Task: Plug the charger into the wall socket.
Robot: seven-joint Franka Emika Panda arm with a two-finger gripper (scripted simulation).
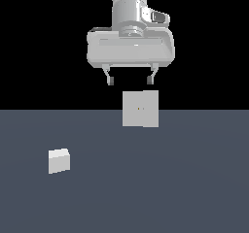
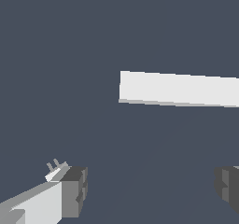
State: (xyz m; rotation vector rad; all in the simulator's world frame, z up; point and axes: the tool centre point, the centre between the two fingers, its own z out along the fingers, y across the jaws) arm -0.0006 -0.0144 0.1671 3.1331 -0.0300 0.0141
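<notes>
Exterior view: I'm hovering the gripper (image 1: 130, 81), fingers (image 1: 110, 78) spread and empty, above the upright light-grey square wall socket (image 1: 140, 109). The small white-grey boxy charger (image 1: 59, 160) is sitting well apart on the dark surface (image 1: 185, 178), ungrasped.

Wrist view: I'm seeing the socket's (image 2: 179, 89) pale top edge; the charger's prongs (image 2: 55, 168) are peeking beside one finger.

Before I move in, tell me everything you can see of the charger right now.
The charger is a small, plain white-grey block, roughly cube-shaped, with a lighter top face and flat matte sides. It sits upright on the dark floor, alone on the exterior view's left, nearer the camera than the wall socket and well apart from it. Nothing touches it but the floor. The gripper hangs open high above, near the socket, not over the charger. In the wrist view, small prongs show beside one gripper finger, apparently the charger's.
</notes>
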